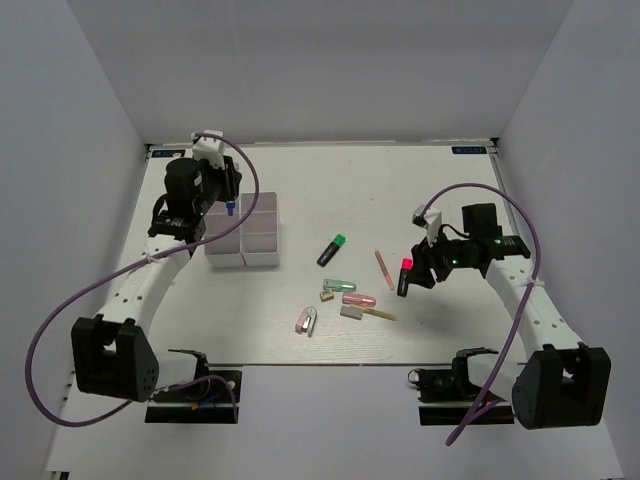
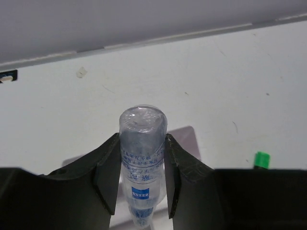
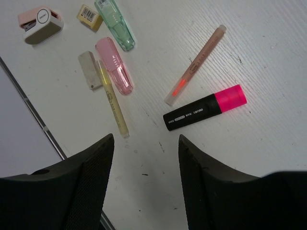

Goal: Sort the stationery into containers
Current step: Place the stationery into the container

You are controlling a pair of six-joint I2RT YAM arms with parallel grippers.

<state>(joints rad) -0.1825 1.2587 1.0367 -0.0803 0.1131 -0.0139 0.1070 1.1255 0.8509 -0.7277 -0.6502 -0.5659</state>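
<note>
Pinching a clear blue-labelled tube [image 2: 142, 143] tight, the left claw [image 2: 142, 163] hangs over the white containers [image 1: 262, 238], while the right claw [image 3: 146, 143] gapes wide and empty above the pink-capped highlighter [image 3: 205, 108] lying on the desk [image 3: 268, 57].

left hand [image 1: 228, 207] holds a blue-tipped item [image 1: 230, 210] over the white containers [image 1: 258, 235]; stationery [image 1: 356, 299] lies scattered nearby

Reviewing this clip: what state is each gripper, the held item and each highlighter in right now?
Left gripper: shut on clear tube.
Right gripper: open, holding nothing.
Pink-capped highlighter: capped, lying loose.
Green-capped highlighter: capped, lying loose.
</note>
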